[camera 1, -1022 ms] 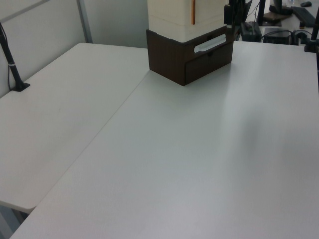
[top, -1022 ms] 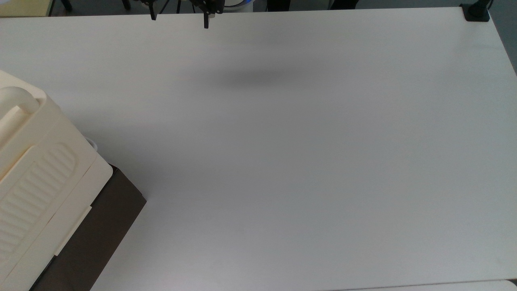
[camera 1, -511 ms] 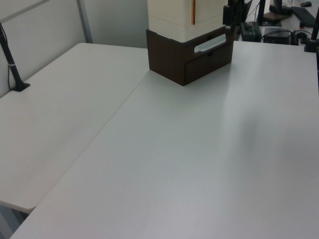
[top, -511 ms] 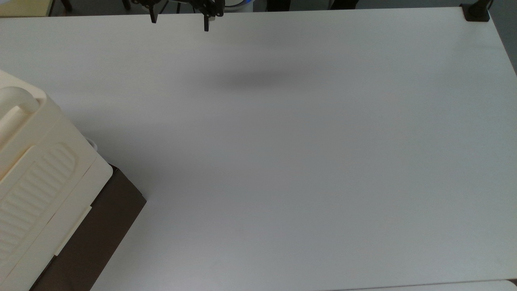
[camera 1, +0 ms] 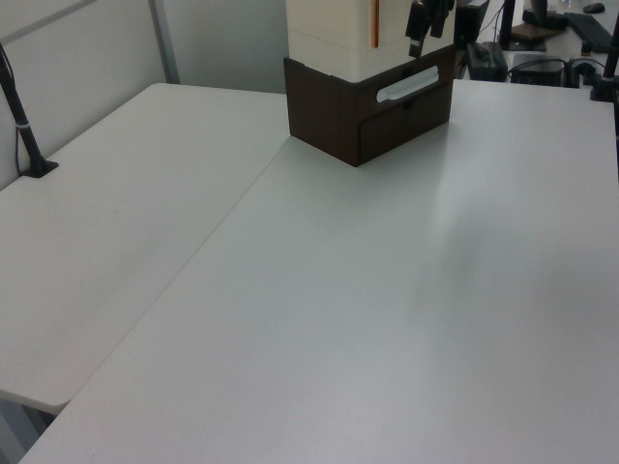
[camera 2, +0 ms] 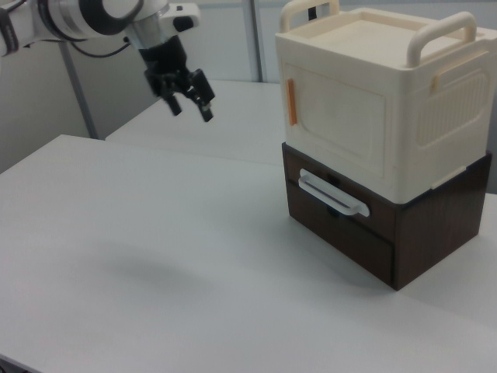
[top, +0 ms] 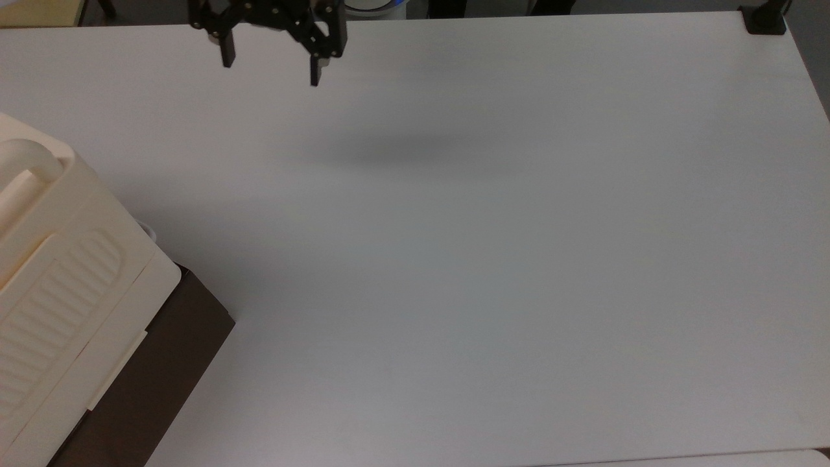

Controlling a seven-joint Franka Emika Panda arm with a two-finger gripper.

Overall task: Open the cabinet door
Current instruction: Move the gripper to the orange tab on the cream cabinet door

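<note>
A white table [top: 519, 259] stands before pale partition walls [camera 2: 225, 47] with metal posts.

A wide white desk [top: 493, 259] carries a dark brown drawer base [camera 2: 388, 233] with a cream cabinet [camera 2: 373, 101] stacked on it, well apart from the pincer [camera 2: 190, 105], toward the right view's right. A soft shadow [top: 402, 152] lies on the desk near the pincer.

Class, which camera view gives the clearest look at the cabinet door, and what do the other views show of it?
The right view: the cabinet door faces the camera, shut, with its orange handle along the door's left edge. The left view catches a cropped strip beside the handle. The top view looks down on the cabinet, not the door's face.
</note>
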